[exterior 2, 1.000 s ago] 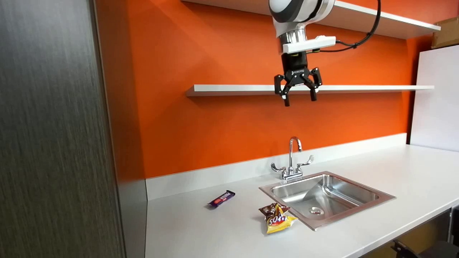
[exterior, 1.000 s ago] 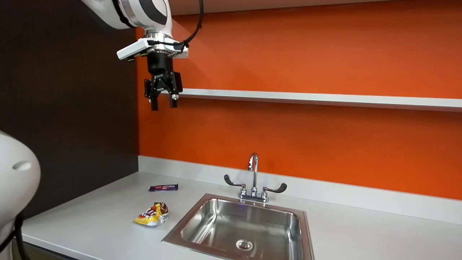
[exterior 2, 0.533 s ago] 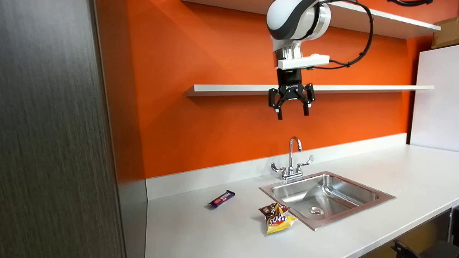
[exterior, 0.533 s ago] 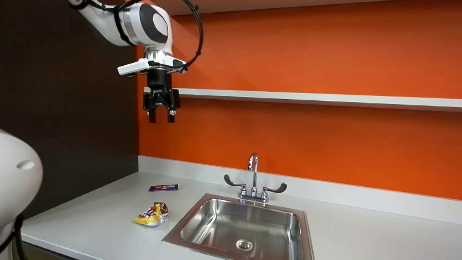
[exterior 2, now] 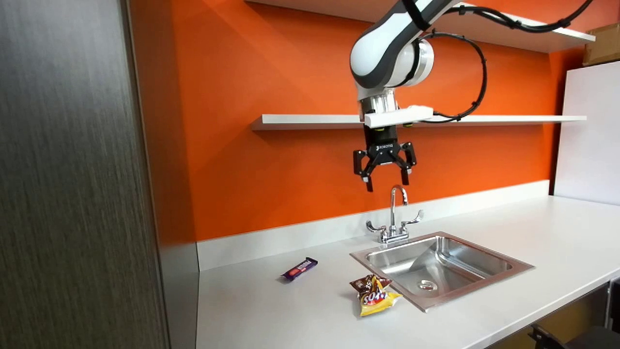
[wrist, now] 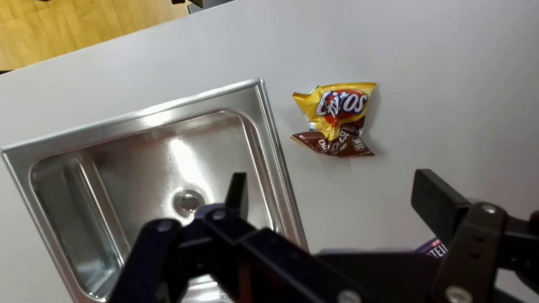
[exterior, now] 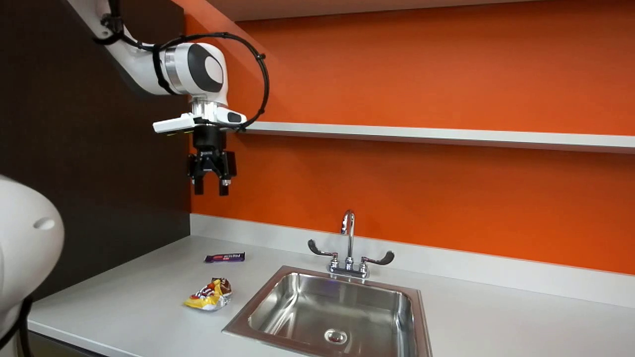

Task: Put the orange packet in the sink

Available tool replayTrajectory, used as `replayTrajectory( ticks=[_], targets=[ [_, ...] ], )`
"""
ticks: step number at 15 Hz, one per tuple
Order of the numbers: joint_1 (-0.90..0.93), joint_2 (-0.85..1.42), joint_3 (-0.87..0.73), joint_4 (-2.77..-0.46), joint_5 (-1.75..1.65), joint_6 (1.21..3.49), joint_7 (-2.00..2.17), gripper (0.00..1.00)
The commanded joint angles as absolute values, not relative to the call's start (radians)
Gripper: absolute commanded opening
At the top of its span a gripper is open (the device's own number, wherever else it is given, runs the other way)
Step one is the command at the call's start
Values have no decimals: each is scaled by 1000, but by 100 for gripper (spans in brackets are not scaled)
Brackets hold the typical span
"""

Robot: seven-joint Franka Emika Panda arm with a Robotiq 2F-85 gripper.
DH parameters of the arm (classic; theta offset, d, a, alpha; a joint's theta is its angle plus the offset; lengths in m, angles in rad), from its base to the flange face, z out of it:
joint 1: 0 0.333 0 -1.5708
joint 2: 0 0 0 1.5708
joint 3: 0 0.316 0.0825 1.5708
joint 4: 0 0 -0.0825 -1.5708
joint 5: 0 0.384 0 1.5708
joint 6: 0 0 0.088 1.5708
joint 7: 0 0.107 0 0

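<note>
The packet [wrist: 337,120] lies on the table [wrist: 446,84], just beside the sink [wrist: 126,127]; the wrist view shows a narrow strip of table between it and the rim. It is mostly yellow and brown, puffed and creased, its label facing up with the lettering broken by a fold.

The fingers [wrist: 436,202] are spread wide. They point down and hang well above the table in both exterior views. In the wrist view the packet shows beyond the gap between their tips; one finger stands in front of the sink, close to the round drain [wrist: 189,202], the other in front of the table. The arm [exterior 2: 375,53] reaches in from above.

The purple bar [exterior 2: 299,269] lies flat on the table in both exterior views, nearer the orange wall [exterior: 471,198] than the packet is, and apart from both packet and sink. In the wrist view only a bit of it shows past the fingers.

A tap [exterior: 350,245] stands at the back of the sink, its two levers [exterior: 383,259] turned out to either side. Above it a shelf [exterior: 421,132] runs along the wall. A dark panel [exterior: 109,163] rises at the table's end, on the side of the bar and the packet.
</note>
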State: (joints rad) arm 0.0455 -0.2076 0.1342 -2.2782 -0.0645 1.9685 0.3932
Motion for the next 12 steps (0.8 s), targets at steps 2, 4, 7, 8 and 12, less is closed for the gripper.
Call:
replayTrajectory(
  ticks=[2, 4, 7, 8, 12],
  targets=[
    [66, -182, 153, -2340, -60, 2050, 471, 100],
    [70, -164, 155, -2367, -66, 2096, 496, 100],
    [73, -128, 151, -2399, -64, 2175, 519, 100],
    [72, -111, 150, -2407, -66, 2203, 526, 100],
    [74, -32, 142, -2425, -79, 2313, 556, 100]
  ],
)
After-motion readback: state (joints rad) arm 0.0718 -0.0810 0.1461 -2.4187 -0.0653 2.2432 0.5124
